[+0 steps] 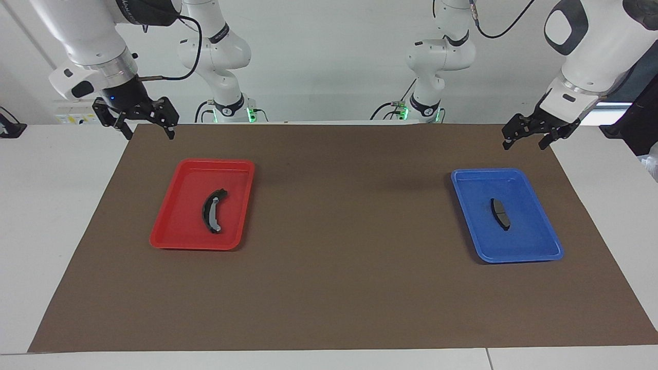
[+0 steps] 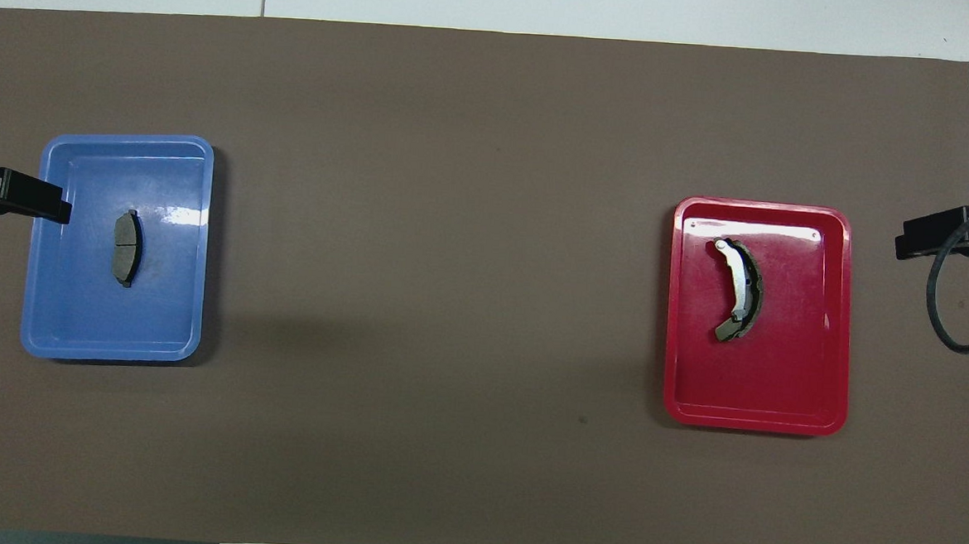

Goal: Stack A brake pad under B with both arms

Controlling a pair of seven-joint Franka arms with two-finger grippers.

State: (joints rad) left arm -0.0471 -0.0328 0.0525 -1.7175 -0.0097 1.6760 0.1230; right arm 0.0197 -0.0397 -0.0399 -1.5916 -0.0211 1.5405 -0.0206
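Note:
The short stubby dark pad [image 1: 500, 213] lies flat in the blue tray [image 1: 514, 257] toward the left arm's end; it also shows in the overhead view [image 2: 127, 247]. The long crescent pad [image 1: 213, 210] with a pale tip lies in the red tray [image 1: 169, 241] toward the right arm's end; it also shows in the overhead view [image 2: 736, 291]. My left gripper [image 1: 524, 145] is open and empty, up over the mat's edge near the blue tray. My right gripper [image 1: 149, 134] is open and empty, up over the mat's edge near the red tray.
A brown mat [image 1: 339, 231] covers the white table, and both trays sit on it well apart. In the overhead view the blue tray [image 2: 67, 325] and the red tray [image 2: 776, 403] flank a wide stretch of bare mat [image 2: 452, 262]. A black cable [image 2: 946, 321] hangs by the right gripper.

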